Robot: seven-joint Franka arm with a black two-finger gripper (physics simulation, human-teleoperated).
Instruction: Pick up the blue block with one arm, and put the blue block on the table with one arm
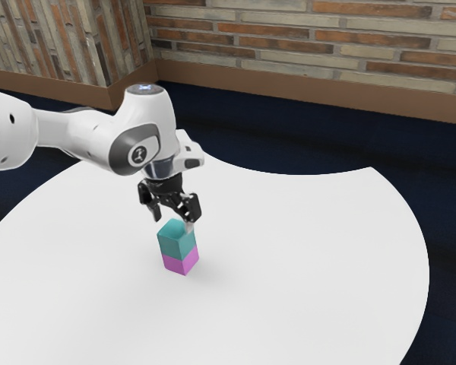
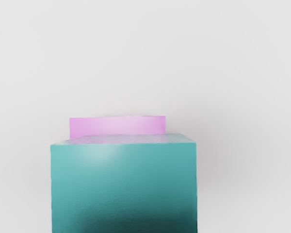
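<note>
My gripper (image 1: 173, 220) hangs over the blue-teal block (image 1: 178, 240) in the exterior view, its two fingers spread apart and open. One fingertip overlaps the block's upper edge on the exterior view's right; whether it touches cannot be told. The blue-teal block rests on a pink-purple block (image 1: 182, 261), which stands on the white table (image 1: 304, 258). In the wrist view the blue-teal block (image 2: 123, 184) is large and close under the hand, and a strip of the pink-purple block (image 2: 117, 126) shows past its edge.
The round white table's far edge has an inward curve behind the arm's hand. Dark floor (image 1: 289, 141) lies beyond it, with a brick wall (image 1: 311, 38) at the back. No other object stands near the two stacked blocks.
</note>
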